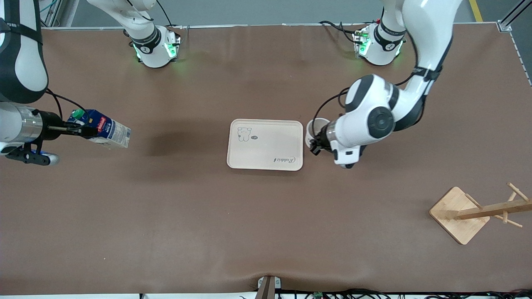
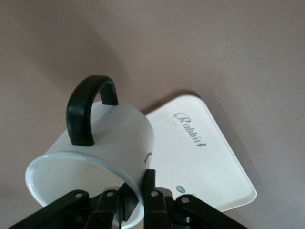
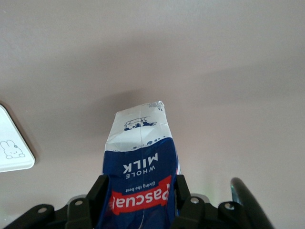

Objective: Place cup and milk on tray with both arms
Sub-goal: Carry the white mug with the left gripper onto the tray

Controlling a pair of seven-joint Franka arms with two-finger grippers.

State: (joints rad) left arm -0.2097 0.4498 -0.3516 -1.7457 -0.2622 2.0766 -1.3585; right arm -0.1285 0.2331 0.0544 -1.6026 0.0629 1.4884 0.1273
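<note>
The cream tray (image 1: 270, 139) lies flat at the table's middle. My right gripper (image 1: 85, 130) is shut on the dark-blue milk carton (image 1: 106, 131), near its green cap (image 1: 77, 113). It holds the carton tilted in the air over the table toward the right arm's end. In the right wrist view the fingers (image 3: 95, 191) clamp the carton (image 3: 140, 162) on both sides. My left gripper (image 1: 316, 145) is shut on the white cup (image 1: 312, 128), held just beside the tray's edge toward the left arm's end. In the left wrist view one finger (image 2: 151, 191) presses the cup (image 2: 109, 138) outside its rim and the other inside, with the tray (image 2: 214, 167) below.
A wooden rack (image 1: 469, 211) stands upright near the front camera at the left arm's end. The tray's corner shows in the right wrist view (image 3: 12, 152). Brown table surface surrounds the tray.
</note>
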